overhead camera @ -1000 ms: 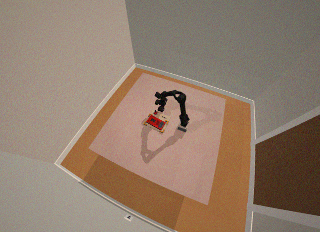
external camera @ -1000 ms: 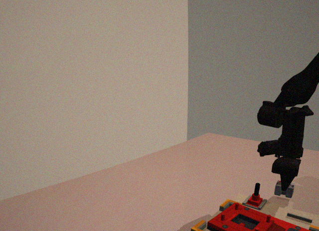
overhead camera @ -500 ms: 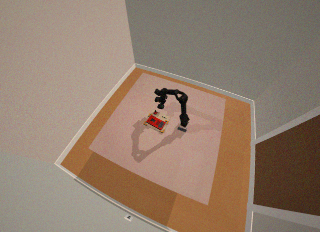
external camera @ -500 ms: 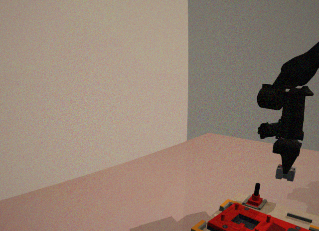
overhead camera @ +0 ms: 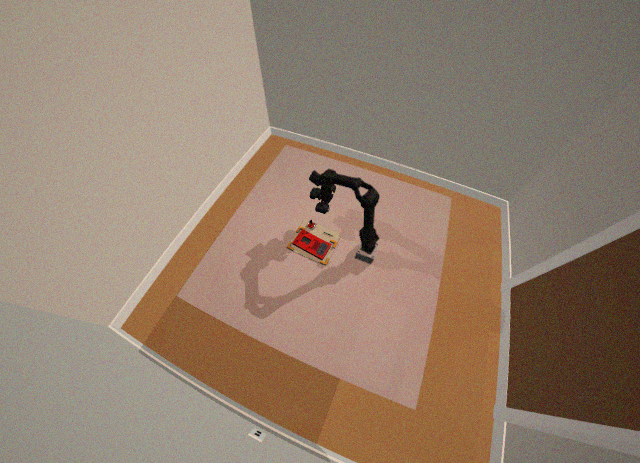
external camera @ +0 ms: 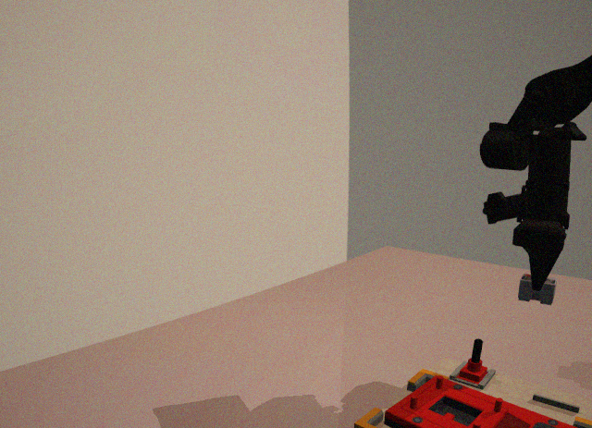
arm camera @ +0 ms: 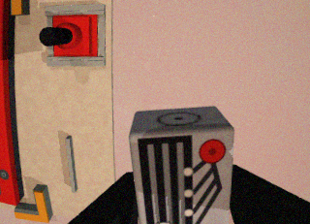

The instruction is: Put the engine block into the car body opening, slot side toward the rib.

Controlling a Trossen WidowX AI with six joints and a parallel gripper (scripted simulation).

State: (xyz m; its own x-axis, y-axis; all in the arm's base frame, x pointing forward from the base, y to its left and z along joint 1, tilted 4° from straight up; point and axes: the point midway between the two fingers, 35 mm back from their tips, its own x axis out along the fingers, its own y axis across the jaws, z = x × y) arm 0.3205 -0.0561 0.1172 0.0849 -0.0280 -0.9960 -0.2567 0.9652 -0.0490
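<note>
My gripper (external camera: 537, 287) (overhead camera: 322, 210) is shut on the grey engine block (external camera: 524, 290) (arm camera: 165, 171) and holds it in the air, above and behind the board. In the wrist view the block shows a striped face with a red disc, between the two black fingers. The red car body (overhead camera: 313, 247) (external camera: 396, 415) (arm camera: 6, 137) lies on the beige board, between orange corner brackets. Its rectangular dark opening (external camera: 456, 410) (overhead camera: 306, 239) is empty, and a small red rib juts in at its near edge. The slot side of the block cannot be told for sure.
A red piece with an upright black pin (external camera: 476, 350) (arm camera: 55, 37) (overhead camera: 311, 223) stands in a grey holder at the back of the board (arm camera: 36, 103). A thin grey bar (arm camera: 71, 164) (external camera: 555, 403) stands on the board beside the car body. Short pegs rise from the car body.
</note>
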